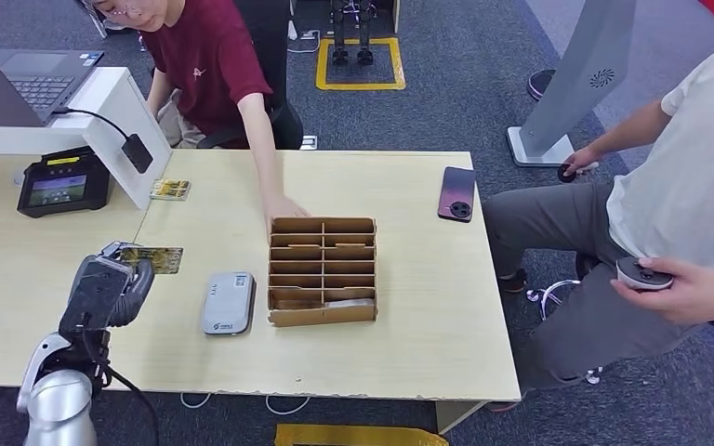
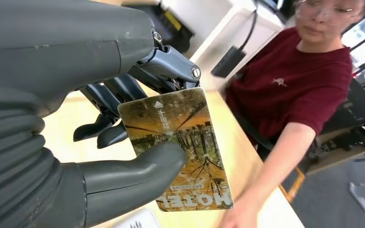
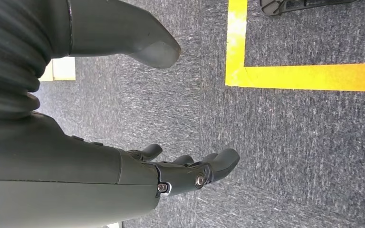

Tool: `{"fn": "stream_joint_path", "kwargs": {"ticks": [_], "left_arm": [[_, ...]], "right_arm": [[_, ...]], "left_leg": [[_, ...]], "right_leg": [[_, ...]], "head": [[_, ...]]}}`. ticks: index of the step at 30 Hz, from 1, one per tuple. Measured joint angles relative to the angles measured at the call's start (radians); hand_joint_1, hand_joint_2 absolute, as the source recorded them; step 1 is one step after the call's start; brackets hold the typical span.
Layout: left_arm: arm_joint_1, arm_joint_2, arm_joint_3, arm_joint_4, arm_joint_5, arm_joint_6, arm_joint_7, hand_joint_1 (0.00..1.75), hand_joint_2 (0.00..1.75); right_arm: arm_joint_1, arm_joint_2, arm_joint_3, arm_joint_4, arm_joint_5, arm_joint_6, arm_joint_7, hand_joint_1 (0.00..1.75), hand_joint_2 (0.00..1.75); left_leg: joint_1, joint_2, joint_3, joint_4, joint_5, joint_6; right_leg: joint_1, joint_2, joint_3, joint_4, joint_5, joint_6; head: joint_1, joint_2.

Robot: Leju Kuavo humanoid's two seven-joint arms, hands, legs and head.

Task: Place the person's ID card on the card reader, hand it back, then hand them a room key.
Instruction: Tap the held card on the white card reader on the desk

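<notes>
My left hand (image 1: 110, 290) hovers over the near left part of the wooden table (image 1: 428, 316) and pinches a room key card (image 1: 154, 258) between thumb and fingers. Up close, the key card (image 2: 178, 142) has a yellow-brown tree picture and the word HOTEL, with my thumb (image 2: 147, 166) pressed on its face. The grey card reader (image 1: 228, 302) lies just to the right of that hand. A second card (image 1: 169, 190) lies flat near the white stand. The person in a red shirt (image 1: 206, 60) rests a hand (image 1: 284, 209) on the table behind the cardboard box. My right hand (image 3: 185, 171) hangs open above grey carpet.
A cardboard slotted organizer (image 1: 323, 269) sits mid-table, right of the reader. A black payment terminal (image 1: 60, 181) and a laptop (image 1: 33, 79) stand at the far left. A dark phone (image 1: 456, 193) lies at the table's right edge. Another person (image 1: 688, 214) sits to the right, holding controllers.
</notes>
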State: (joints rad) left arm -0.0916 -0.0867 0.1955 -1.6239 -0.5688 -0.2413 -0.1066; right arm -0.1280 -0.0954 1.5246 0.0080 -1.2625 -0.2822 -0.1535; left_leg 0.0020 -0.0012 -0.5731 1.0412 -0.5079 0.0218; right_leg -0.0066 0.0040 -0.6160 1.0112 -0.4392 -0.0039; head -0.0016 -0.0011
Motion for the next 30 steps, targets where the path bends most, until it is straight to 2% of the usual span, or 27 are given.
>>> {"fn": "stream_joint_path", "kwargs": {"ticks": [3,10,17,23,30], "left_arm": [[0.014,-0.005,0.005,0.000,0.088,-0.018,0.039,1.75,1.75],[0.038,-0.011,0.005,0.003,0.131,-0.025,0.097,1.75,1.75],[0.041,-0.027,0.004,0.030,0.057,0.007,0.151,1.75,1.75],[0.040,-0.045,0.004,0.053,0.022,0.010,0.161,1.75,1.75],[0.031,-0.113,0.002,0.075,-0.061,0.024,0.158,1.75,1.75]], "right_arm": [[0.000,-0.002,0.000,0.000,0.001,0.004,-0.001,0.00,1.75],[0.000,-0.003,0.000,0.000,0.012,0.014,0.011,0.00,1.75],[-0.005,-0.005,0.000,0.000,0.027,0.014,0.009,0.00,1.75],[-0.007,-0.005,0.000,0.000,0.034,0.014,0.008,0.00,1.75],[-0.010,-0.005,0.000,0.000,0.046,0.014,0.020,0.00,1.75]], "left_leg": [[0.000,0.000,0.000,0.000,0.000,0.000],[0.000,0.000,0.000,0.000,0.000,0.000],[0.000,0.000,0.000,0.000,0.000,0.000],[0.000,0.000,0.000,0.000,0.000,0.000],[0.000,0.000,0.000,0.000,0.000,0.000]], "right_leg": [[0.000,0.000,0.000,0.000,0.000,0.000],[0.000,0.000,0.000,0.000,0.000,0.001],[0.000,0.000,0.000,0.000,0.000,0.001],[0.000,0.000,0.000,0.000,0.000,0.001],[0.000,0.000,0.000,0.000,0.000,0.001]], "head": [[0.000,0.000],[0.000,0.000],[0.000,0.000],[0.000,0.000],[-0.001,0.000]]}}
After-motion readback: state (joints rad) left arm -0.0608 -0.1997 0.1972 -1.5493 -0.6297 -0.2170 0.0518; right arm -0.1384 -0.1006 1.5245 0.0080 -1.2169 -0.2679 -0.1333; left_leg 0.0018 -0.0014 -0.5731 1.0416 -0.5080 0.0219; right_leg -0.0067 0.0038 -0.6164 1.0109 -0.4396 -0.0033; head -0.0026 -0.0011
